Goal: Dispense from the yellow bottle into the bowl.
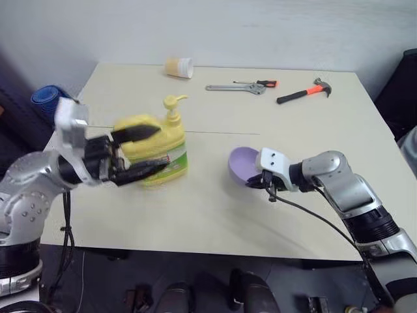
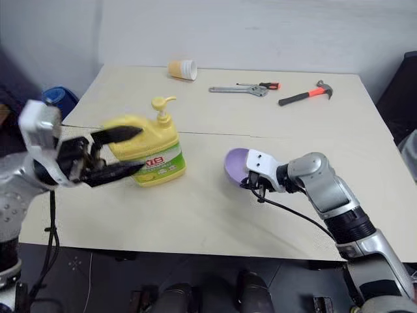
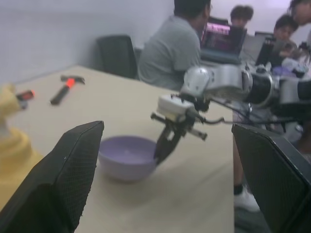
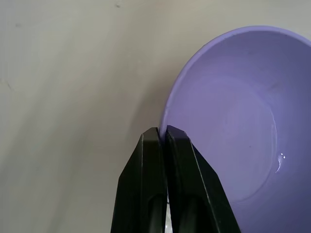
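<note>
The right pincer (image 4: 163, 133) is clenched on the rim of the bowl (image 1: 241, 163), its two black fingers pressed together over the lavender wall. In the head views the bowl is tilted, its mouth facing up, just right of the bench's centre. The left pincer (image 1: 140, 153) is released, its fingers spread wide, one over the shoulder of the yellow bottle (image 1: 159, 153) and one in front of its lower body; whether they touch it cannot be told. The bottle stands upright at about 9 o'clock from the bowl, well apart from it, with its pump top up. On the bench (image 1: 215, 215), at about 12 o'clock, lie a wrench (image 1: 236, 87) and a hammer (image 1: 305, 92); at 11 o'clock a pale cup (image 1: 178, 67) lies on its side. In the left wrist view, people (image 3: 177, 46) sit beyond the bench.
</note>
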Tool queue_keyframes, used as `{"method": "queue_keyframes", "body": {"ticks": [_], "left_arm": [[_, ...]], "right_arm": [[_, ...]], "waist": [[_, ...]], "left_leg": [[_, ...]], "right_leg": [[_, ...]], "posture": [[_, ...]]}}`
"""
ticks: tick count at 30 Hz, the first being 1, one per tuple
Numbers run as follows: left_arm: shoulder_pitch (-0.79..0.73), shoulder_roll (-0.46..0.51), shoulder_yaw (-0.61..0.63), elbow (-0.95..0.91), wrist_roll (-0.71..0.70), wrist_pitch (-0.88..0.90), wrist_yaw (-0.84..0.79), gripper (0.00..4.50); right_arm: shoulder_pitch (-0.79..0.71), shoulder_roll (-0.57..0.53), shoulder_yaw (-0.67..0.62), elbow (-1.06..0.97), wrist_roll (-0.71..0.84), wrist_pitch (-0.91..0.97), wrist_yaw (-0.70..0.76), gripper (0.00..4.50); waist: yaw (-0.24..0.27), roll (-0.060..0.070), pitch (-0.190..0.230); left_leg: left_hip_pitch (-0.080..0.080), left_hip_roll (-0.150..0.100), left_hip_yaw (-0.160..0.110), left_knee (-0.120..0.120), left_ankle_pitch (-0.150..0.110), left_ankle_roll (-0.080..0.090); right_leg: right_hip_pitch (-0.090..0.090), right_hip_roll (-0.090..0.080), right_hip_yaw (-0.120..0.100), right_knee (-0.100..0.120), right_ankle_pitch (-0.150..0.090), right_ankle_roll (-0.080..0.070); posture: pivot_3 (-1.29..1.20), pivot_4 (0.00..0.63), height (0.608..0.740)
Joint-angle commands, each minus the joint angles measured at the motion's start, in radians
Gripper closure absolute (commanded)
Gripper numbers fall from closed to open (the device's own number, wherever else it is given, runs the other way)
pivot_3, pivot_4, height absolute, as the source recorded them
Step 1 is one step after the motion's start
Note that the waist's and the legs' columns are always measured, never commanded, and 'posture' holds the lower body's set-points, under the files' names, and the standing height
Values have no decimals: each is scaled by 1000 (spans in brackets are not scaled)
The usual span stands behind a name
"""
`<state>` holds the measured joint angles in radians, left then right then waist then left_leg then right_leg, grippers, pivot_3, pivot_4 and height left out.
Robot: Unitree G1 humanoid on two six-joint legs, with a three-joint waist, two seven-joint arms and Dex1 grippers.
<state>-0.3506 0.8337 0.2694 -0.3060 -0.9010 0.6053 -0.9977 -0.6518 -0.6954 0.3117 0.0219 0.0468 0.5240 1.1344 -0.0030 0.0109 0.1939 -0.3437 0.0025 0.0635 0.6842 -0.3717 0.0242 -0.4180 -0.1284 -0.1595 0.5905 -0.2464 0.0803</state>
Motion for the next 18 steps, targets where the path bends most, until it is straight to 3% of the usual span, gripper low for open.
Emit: {"method": "queue_keyframes", "body": {"ticks": [1, 3, 4, 11, 18], "left_arm": [[34, 16, -16, -32, 63, -49, -40, 0], [41, 7, -21, -32, 71, -54, -41, 0], [41, 4, -23, -32, 74, -55, -41, 0], [60, -6, -26, -40, 81, -49, -35, 0], [119, -41, -21, -54, 75, -59, -26, 0]], "right_arm": [[20, 45, -2, -2, 7, -8, -36, 4473], [34, 66, 2, 32, -6, -27, -63, 4473], [39, 69, 6, 43, -8, -50, -58, 4252], [82, 110, -69, 68, 20, -162, -112, 2061], [138, 117, -100, 141, 20, -339, -122, 2061]], "waist": [[-1, 0, 0], [0, 0, 0], [1, 0, 0], [2, 0, 0], [2, 0, 0]], "left_leg": [[1, 0, 1, 0, 0, -1], [2, 1, 1, 0, 1, -1], [3, 1, 1, 0, 1, -2], [2, 1, 0, 0, 1, -1], [2, 0, 0, 0, 1, -1]], "right_leg": [[0, 0, 0, 1, 0, 0], [0, 1, 1, 1, 0, -1], [1, 1, 1, 2, 1, -1], [1, 0, 2, 1, 1, -1], [1, -1, 1, 1, 1, -1]], "posture": [[0, 150, 740], [0, 150, 740], [0, 150, 740], [0, 150, 740], [0, 150, 740]]}}
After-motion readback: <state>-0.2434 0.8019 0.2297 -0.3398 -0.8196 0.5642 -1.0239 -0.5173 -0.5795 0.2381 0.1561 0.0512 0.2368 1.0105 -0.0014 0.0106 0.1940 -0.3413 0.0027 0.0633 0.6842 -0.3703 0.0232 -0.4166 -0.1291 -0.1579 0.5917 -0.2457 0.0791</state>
